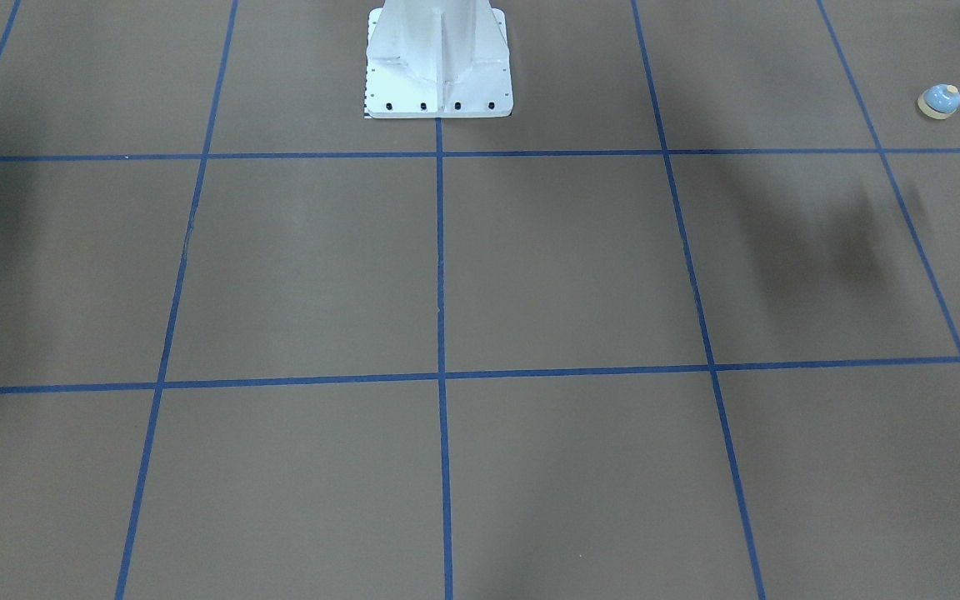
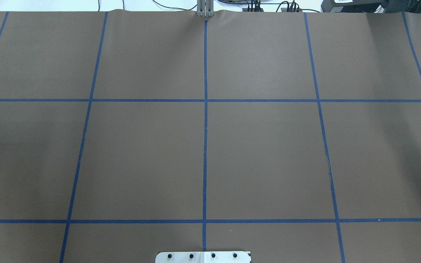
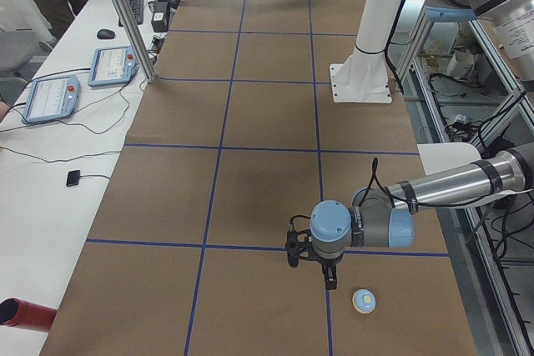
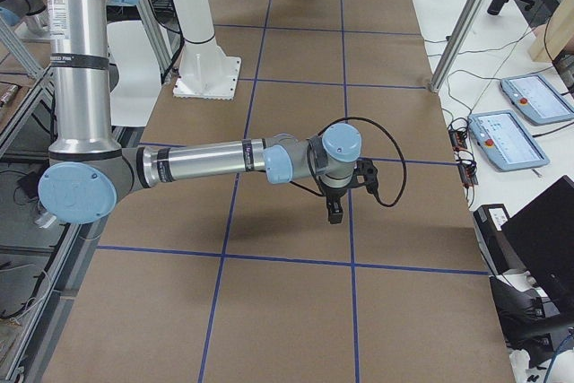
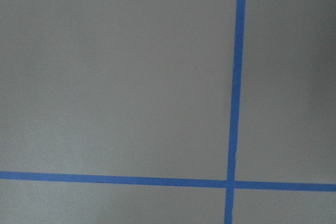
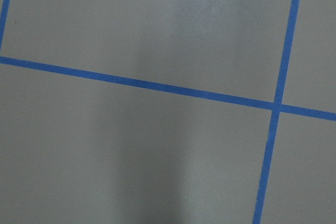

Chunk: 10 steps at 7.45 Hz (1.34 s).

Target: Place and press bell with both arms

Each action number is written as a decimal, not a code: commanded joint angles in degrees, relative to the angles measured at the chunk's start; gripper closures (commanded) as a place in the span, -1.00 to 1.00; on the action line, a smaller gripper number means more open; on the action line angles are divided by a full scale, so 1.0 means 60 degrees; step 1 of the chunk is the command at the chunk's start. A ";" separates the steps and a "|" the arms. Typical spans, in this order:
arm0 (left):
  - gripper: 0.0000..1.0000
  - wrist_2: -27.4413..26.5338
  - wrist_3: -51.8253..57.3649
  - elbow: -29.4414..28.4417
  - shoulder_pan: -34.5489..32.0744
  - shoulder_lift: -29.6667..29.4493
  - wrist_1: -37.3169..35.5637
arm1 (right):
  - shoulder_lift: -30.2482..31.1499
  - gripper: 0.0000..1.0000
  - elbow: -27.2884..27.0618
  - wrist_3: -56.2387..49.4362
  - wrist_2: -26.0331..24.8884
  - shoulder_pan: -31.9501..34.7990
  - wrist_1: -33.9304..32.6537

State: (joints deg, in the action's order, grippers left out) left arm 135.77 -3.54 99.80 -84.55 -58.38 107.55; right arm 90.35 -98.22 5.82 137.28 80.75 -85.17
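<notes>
Small bell [image 1: 940, 101] on worktop [image 1: 530, 267], upper right of front view, just beside left claw [image 3: 331, 281]. Judged light, rigid, with slippery dome: pinch low at base ring [image 1: 928, 109], sparing button [image 1: 952, 89]. Left claw and right claw [image 4: 334, 214]: spread or pressed together, cannot tell.

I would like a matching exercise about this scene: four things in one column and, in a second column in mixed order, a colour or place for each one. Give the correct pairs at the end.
Column A
1. bell
2. pedestal
3. right gripper
4. left gripper

Column B
a. white, bolted down
b. light blue and cream
c. black, close beside the bell
d. black, far from the bell

Pairs: 1-b, 2-a, 3-d, 4-c
</notes>
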 commanded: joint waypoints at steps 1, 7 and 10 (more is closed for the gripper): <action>-1.00 -0.0098 -0.0010 -0.1173 -0.0001 0.0062 0.1054 | 0.0000 -1.00 -0.0050 -0.0062 0.0001 -0.0012 0.0029; -1.00 0.0498 -0.0156 -0.2335 0.0072 0.0106 0.0855 | 0.0015 -1.00 -0.0094 -0.0077 -0.0043 -0.0100 0.0408; -1.00 0.0721 -0.0538 -0.2787 0.0451 0.0091 0.0738 | 0.0000 -1.00 -0.0094 -0.0063 -0.0043 -0.0187 0.0410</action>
State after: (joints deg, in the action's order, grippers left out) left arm 139.86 -6.54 84.81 -82.99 -57.79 112.24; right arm 90.39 -98.85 5.38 137.08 79.90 -82.74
